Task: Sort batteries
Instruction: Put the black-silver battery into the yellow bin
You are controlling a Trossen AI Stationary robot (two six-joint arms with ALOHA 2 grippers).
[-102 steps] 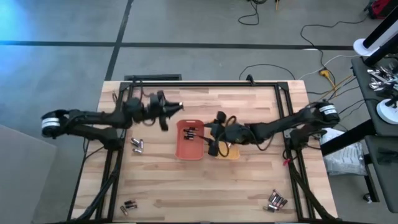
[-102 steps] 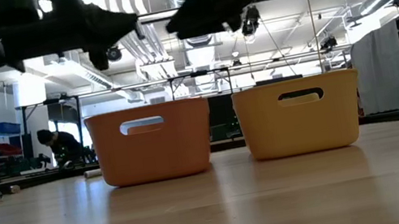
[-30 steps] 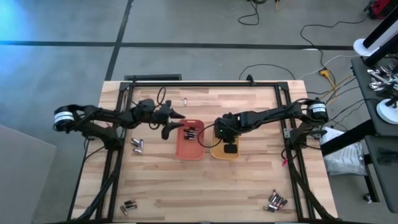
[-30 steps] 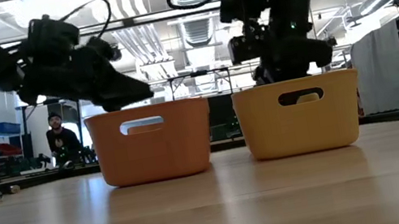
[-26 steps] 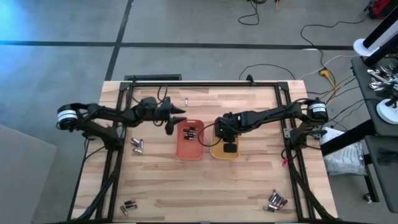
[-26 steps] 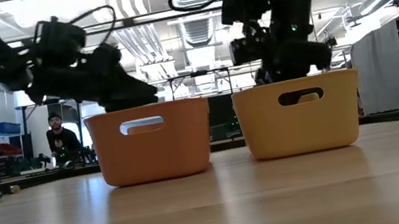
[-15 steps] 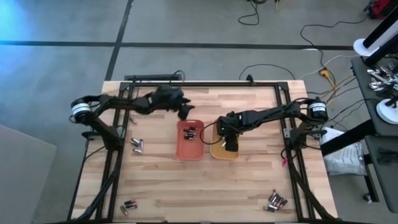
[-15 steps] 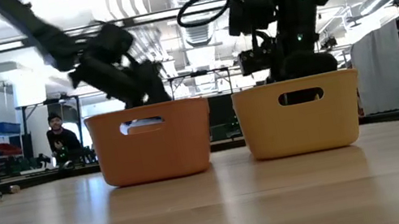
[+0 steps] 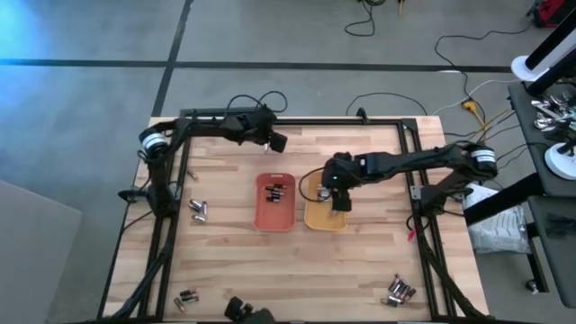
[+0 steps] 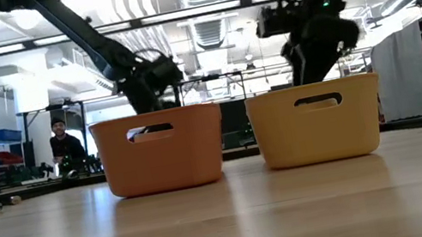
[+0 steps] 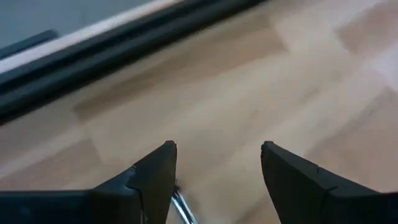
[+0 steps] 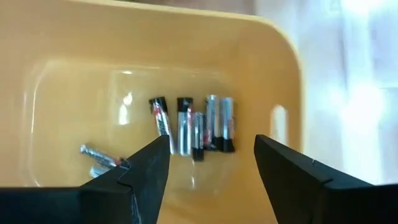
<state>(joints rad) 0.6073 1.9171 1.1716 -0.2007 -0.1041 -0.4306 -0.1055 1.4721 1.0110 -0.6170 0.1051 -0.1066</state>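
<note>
1. Batteries, small cylindrical cells, silvery and dark-banded, are lying in several places: a row of them [image 12: 193, 132] on the floor of the yellow rectangular plastic tray [image 9: 317, 216], a few dark ones [image 9: 274, 192] in the orange rectangular plastic tray [image 9: 274, 219], and loose clusters on the pale wooden tabletop [image 9: 297, 270].
2. I am seeing the loose clusters at the left of the orange tray [image 9: 199, 210], at the near left corner [image 9: 185, 297], and at the near right corner [image 9: 400, 291].
3. The two trays are standing side by side at mid-table, just beside each other, orange on the left, yellow on the right.
4. My right gripper [image 9: 339, 195] is hovering over the yellow tray; in the right wrist view its two dark fingers [image 12: 149, 171] are standing apart with nothing between them, framing the row of cells below.
5. My left gripper [image 9: 275, 141] is reaching to the far edge of the table, near the black frame rail [image 9: 297, 121]. In the left wrist view its fingers [image 11: 158, 171] are spread wide over bare wood, holding nothing.
6. A thin silvery cell [image 11: 180, 205] is lying on the wood right at the inner side of one left finger; I cannot tell whether they are touching.
7. In the low view a person [image 10: 66, 148] is showing in the room behind the table.
</note>
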